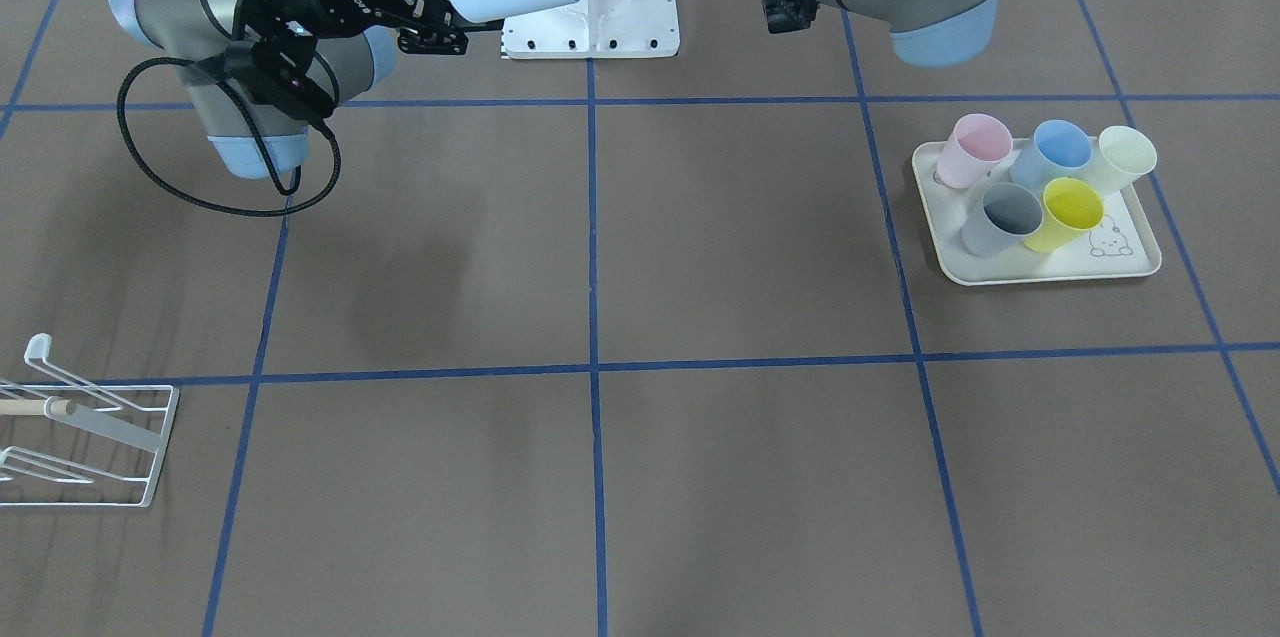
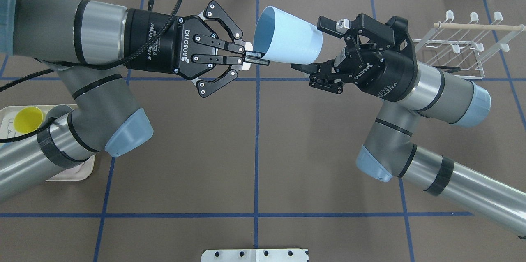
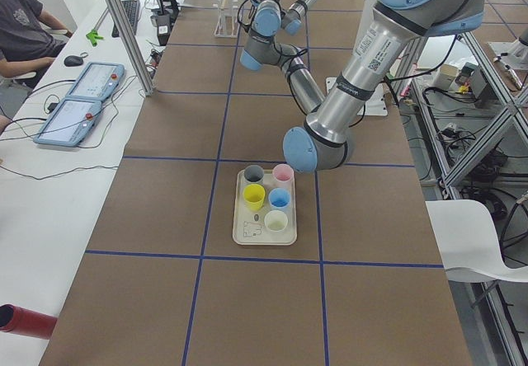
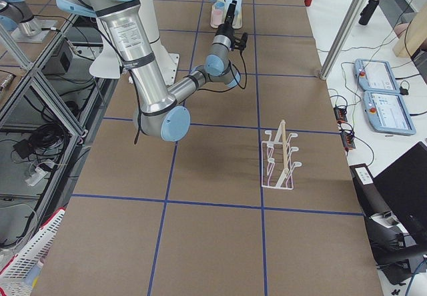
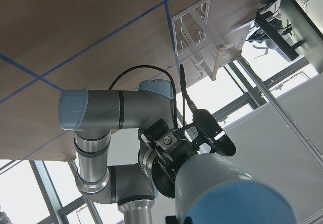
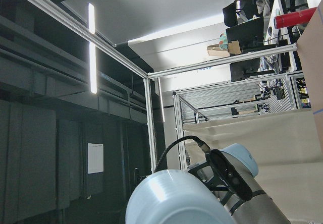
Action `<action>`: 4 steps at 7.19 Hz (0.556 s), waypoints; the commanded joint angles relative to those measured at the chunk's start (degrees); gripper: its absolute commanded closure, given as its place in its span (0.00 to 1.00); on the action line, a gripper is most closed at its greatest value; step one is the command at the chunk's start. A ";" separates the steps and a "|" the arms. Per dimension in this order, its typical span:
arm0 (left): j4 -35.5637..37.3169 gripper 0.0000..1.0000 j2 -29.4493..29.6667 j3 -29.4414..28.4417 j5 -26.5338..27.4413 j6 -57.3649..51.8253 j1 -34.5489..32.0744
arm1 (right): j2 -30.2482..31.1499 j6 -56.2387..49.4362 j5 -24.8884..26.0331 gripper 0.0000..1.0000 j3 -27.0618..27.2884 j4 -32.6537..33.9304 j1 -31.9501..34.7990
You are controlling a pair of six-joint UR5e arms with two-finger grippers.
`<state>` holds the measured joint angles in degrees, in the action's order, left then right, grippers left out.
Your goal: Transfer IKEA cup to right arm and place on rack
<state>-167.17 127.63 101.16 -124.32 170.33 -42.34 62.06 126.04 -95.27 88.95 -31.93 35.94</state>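
Light-blue cup (image 2: 287,40) is in the air over the middle of the table (image 1: 700,237), lying on its side between the two arms, mouth toward the left arm and base toward the right. Left gripper (image 2: 255,58) is pinched closed on the cup's rim, one finger inside the mouth and one outside. Right gripper (image 2: 306,44) is spread wide, a finger on each side of the cup's base; the upper finger looks just clear, and contact at the lower one is unclear. Rack (image 2: 462,44) stands on the table on the robot's right, beyond the right wrist, well apart from the cup. Cream tray (image 1: 1050,279) on the robot's left holds five small cups (image 1: 1072,213), pink, blue, pale green, grey and yellow
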 commanded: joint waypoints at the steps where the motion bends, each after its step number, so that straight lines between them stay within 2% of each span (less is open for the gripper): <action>1: 0.00 1.00 0.08 0.00 0.57 0.09 0.06 | -0.18 0.00 -0.01 0.07 0.09 -0.06 -0.43; 2: 0.00 1.00 0.08 -0.17 0.57 0.09 0.23 | -0.27 0.00 -0.01 0.11 0.09 -0.32 -0.44; 4: 0.00 1.00 -0.01 -0.18 0.66 0.00 0.41 | -0.27 0.00 -0.01 0.32 0.00 -0.50 -0.44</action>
<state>-167.17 127.69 101.01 -123.70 170.36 -42.03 61.81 126.04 -95.27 89.02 -32.35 35.52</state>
